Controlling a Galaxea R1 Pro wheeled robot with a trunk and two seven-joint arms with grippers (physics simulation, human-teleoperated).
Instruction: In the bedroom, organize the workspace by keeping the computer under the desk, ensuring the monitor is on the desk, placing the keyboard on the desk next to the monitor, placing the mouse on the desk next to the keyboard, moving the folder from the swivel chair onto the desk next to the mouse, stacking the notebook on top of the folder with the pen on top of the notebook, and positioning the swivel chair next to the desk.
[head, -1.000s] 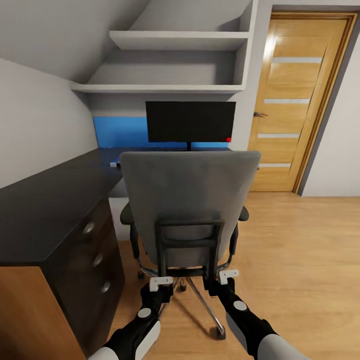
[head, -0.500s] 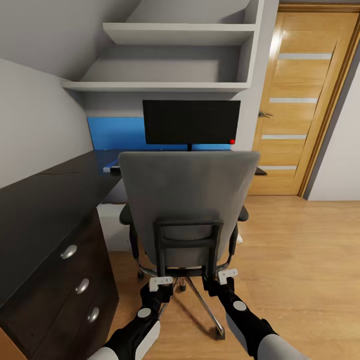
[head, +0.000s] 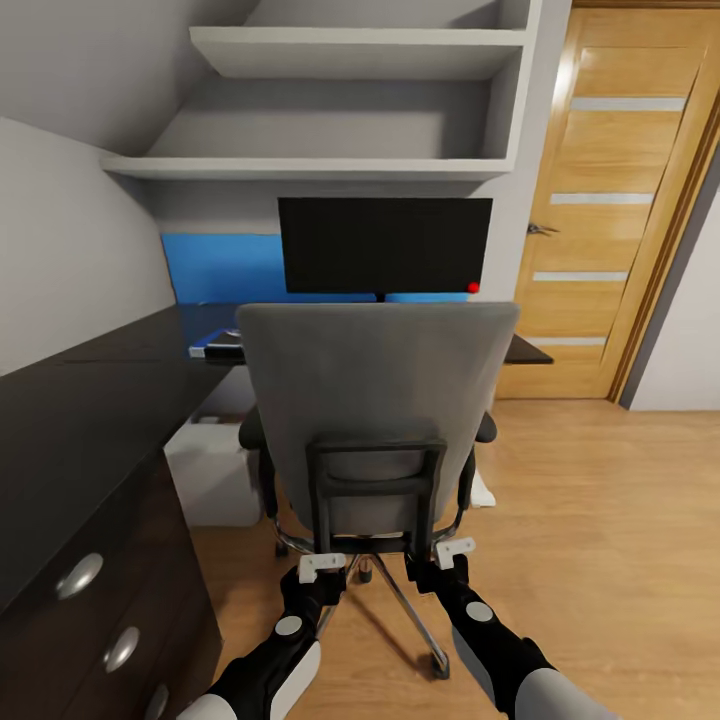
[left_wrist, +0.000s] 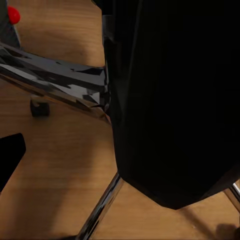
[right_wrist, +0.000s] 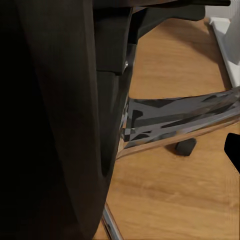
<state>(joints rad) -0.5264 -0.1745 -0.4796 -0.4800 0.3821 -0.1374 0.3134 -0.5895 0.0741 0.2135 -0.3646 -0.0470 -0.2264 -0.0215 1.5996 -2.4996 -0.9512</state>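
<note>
Your left claw (head: 322, 566) and right claw (head: 456, 551) sit at the chair (head: 378, 400) frame's lower corners, centre frame; you cannot tell their grip. The monitor (head: 384, 245) stands on the worktop (head: 100, 390) beyond.

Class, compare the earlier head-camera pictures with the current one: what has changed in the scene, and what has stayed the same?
The view has advanced toward the desk: monitor and shelves loom larger, the dresser slides off left, so robot and camera moved. The swivel chair keeps its place in frame, both grippers, left and right, still at its back frame.
</note>
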